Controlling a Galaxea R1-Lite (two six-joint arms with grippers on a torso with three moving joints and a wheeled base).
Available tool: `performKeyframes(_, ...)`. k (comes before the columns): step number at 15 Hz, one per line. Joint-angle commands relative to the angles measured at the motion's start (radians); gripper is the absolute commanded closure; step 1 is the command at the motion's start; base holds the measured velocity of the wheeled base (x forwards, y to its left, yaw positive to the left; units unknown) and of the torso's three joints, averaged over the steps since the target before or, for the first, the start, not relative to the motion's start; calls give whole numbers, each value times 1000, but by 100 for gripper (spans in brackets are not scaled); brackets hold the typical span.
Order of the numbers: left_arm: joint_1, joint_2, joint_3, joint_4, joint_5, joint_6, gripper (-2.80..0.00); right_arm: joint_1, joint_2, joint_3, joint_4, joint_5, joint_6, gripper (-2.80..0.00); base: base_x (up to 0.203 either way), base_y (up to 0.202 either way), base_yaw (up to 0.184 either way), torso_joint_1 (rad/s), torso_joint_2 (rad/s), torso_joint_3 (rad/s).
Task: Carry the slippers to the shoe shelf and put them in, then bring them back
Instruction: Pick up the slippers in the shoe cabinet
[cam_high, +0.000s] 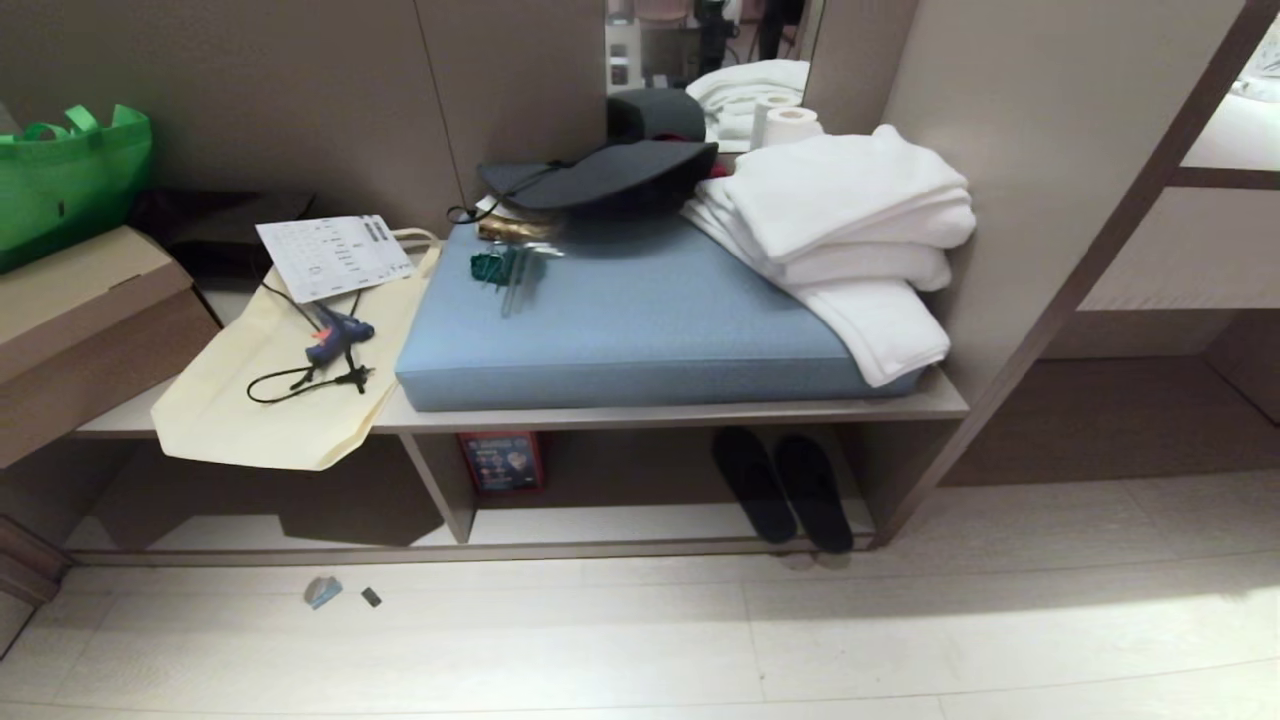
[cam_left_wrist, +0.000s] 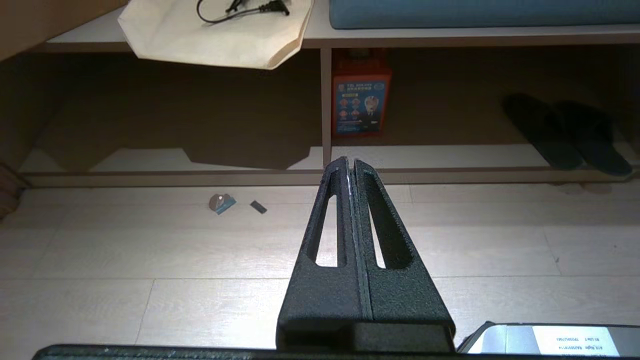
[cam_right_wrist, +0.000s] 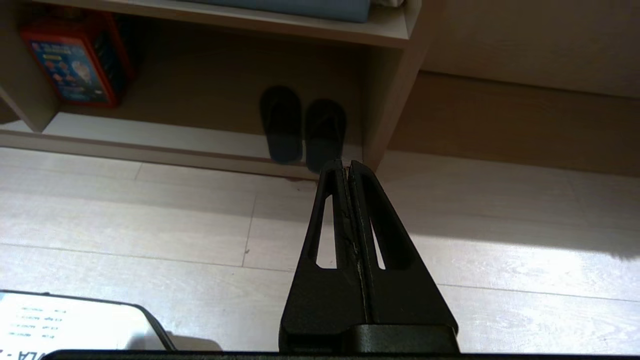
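In the right-hand bay of the shoe shelf (cam_high: 640, 522), hard against its right wall, the slippers (cam_high: 782, 488) sit side by side on the pale bottom board, under the bench top that carries a blue cushion (cam_high: 630, 320) and folded white towels (cam_high: 850, 230). Their long axes run front to back, one end of each at the front lip of the shelf and the other deep in shadow; which end is toe or heel cannot be told. The right gripper (cam_right_wrist: 347, 164) points almost straight at them across bare floor, with the pair just beyond its tips in its own camera, so the right arm looks the nearer and better lined up. The left gripper (cam_left_wrist: 348, 161) aims instead at the upright divider (cam_left_wrist: 326, 107) and a red box (cam_left_wrist: 361, 97), with the slippers well off to one side. Both grippers have their fingers pressed together and carry nothing. Both hang well above the floor, short of the shelf, and neither shows in the head view. Any pickup would first call for the fingers to part and a reach forward into the bay.
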Motion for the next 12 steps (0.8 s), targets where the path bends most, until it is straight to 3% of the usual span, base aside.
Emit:
performKeyframes(1, 0, 1, 0, 0, 0, 0, 0, 0, 2, 0, -1, 1, 0, 0, 0, 0, 0, 6, 6, 202)
performKeyframes(12, 0, 1, 0, 0, 1, 0, 0, 1, 2, 0, 0, 1, 2, 0, 0, 0, 0, 3, 0, 201)
